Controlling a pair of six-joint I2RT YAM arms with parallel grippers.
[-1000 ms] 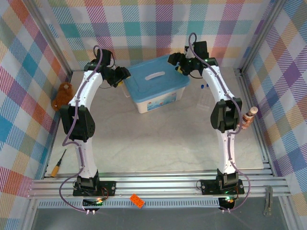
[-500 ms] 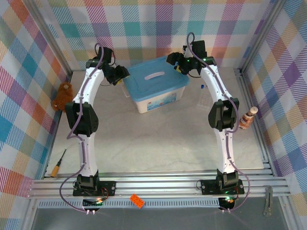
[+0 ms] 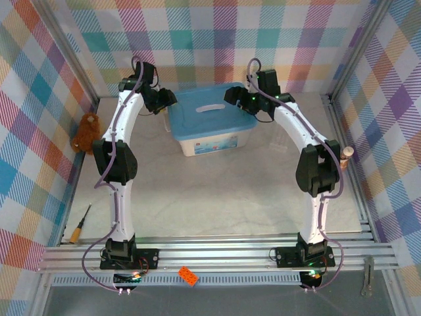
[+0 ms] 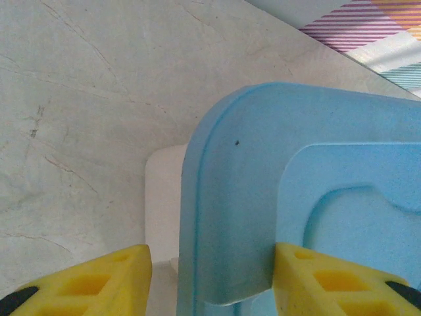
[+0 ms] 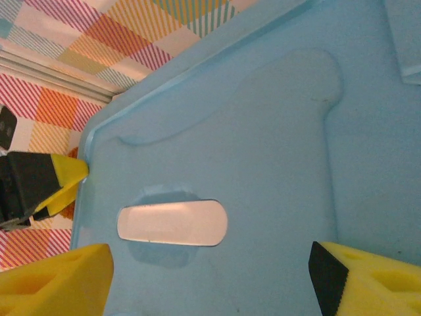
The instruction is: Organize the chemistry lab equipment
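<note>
The box (image 3: 210, 128) is sitting at the far middle of the table (image 3: 197, 197), with its blue lid (image 3: 209, 112) on. Whether the lab pieces are lying inside, I cannot tell. The left gripper (image 4: 210, 283) is straddling the lid's far-left corner with its jaws apart. One finger is lying against the lid top and the other is hanging just outside the rim, not clearly pressing. The right gripper (image 5: 210, 283) is hovering over the lid's right part with its jaws wide apart and nothing between them, the handle slot (image 5: 172, 222) lying beneath.

The lid is looking like thin, smooth plastic: light, a little springy, and likely slippery on flat faces. The rim at a corner, or the slot, is probably offering the surest hold.
</note>
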